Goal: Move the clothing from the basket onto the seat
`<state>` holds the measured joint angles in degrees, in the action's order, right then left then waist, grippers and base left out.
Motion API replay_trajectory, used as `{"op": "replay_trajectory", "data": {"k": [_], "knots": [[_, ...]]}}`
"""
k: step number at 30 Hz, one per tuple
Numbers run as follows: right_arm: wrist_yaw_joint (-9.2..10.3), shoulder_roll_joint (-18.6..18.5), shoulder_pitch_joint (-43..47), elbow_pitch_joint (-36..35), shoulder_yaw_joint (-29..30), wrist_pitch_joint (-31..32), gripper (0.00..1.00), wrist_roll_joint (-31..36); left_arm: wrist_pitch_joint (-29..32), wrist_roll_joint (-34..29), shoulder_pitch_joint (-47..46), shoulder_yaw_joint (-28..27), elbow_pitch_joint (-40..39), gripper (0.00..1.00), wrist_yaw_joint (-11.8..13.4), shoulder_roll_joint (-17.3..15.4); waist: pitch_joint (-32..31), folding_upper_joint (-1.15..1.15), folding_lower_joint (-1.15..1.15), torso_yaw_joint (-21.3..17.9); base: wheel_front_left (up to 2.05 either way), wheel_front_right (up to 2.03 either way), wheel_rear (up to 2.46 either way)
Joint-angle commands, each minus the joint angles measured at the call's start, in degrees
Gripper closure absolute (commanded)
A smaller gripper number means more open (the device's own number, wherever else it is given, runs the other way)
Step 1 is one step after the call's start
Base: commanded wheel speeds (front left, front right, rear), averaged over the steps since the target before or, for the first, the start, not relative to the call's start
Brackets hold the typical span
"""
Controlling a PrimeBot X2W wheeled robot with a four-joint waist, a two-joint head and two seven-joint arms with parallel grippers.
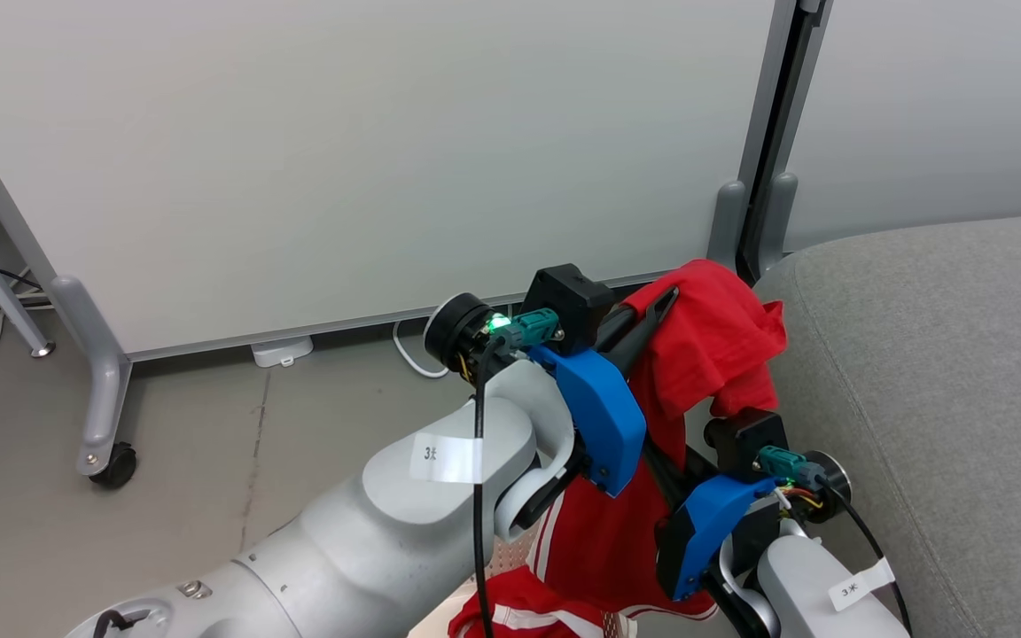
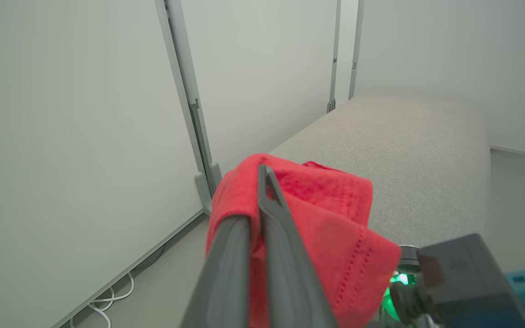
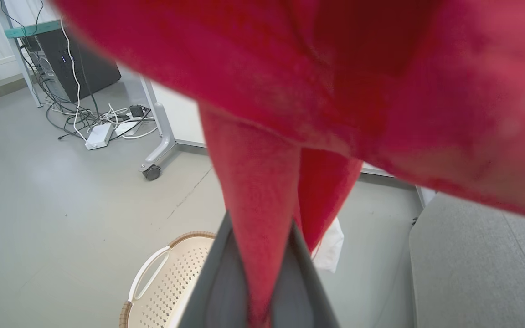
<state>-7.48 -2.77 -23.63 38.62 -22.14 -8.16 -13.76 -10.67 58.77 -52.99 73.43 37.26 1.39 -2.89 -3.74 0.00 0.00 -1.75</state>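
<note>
Toward 3 o'clock of the head view's centre: left gripper (image 1: 666,301), fingers pressed together on a soft bright red fabric garment (image 1: 714,346), held in the air just beside the large light grey woven seat (image 1: 936,372) at 4 o'clock. Right gripper (image 3: 260,228), at 5 o'clock, closed on a hanging strand of the red cloth. Cream-white perforated plastic basket (image 3: 171,278), brown-rimmed, on the floor at 7 o'clock of the right wrist view. More red, white-striped fabric (image 1: 528,616) at 6 o'clock of the head view.
</note>
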Motion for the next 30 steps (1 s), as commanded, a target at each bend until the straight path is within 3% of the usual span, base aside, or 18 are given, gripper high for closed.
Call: {"op": "replay_trajectory", "data": {"k": [1,2,3,4,5,24,30], "knots": [[-0.03,-0.2,-0.9,0.2,0.1,-0.3,1.00,-0.1,0.1,-0.4,0.5,0.1,0.2,1.00,-0.2,0.0,-0.1,0.00,0.00,0.0,0.00,0.00,0.00],[-0.03,-0.2,-1.0,0.2,0.2,-0.4,1.00,0.0,0.1,-0.3,0.5,0.1,0.2,1.00,-0.2,0.0,-0.1,0.00,0.00,0.0,0.00,0.00,0.00],[-0.03,-0.2,-1.0,0.3,0.4,-0.5,1.00,0.1,0.1,-0.4,0.6,0.1,0.2,0.71,-0.1,0.0,-0.1,0.00,0.00,0.0,0.00,0.00,0.00],[-0.03,-0.2,-0.9,0.3,0.6,-0.5,1.00,0.3,-0.2,-0.6,0.6,0.1,0.3,0.07,0.1,0.0,-0.1,0.00,0.00,0.0,0.00,0.00,0.00],[-0.03,-0.2,-0.9,0.3,0.7,-0.6,1.00,0.4,-0.4,-0.7,0.7,0.1,0.3,0.00,0.3,0.0,-0.1,0.00,0.00,0.0,0.00,0.00,0.00],[-0.03,-0.2,0.0,-1.3,4.4,-1.5,1.00,2.4,-4.1,-2.2,5.3,-0.2,2.9,0.00,-0.2,0.0,0.7,0.00,0.00,1.1,0.00,0.00,0.00],[-0.03,-0.2,1.2,-2.9,6.5,-1.5,1.00,3.6,-4.6,-7.0,10.5,-6.3,2.8,0.00,-0.8,-0.7,1.3,0.00,0.00,2.0,0.00,0.00,0.00]]}}
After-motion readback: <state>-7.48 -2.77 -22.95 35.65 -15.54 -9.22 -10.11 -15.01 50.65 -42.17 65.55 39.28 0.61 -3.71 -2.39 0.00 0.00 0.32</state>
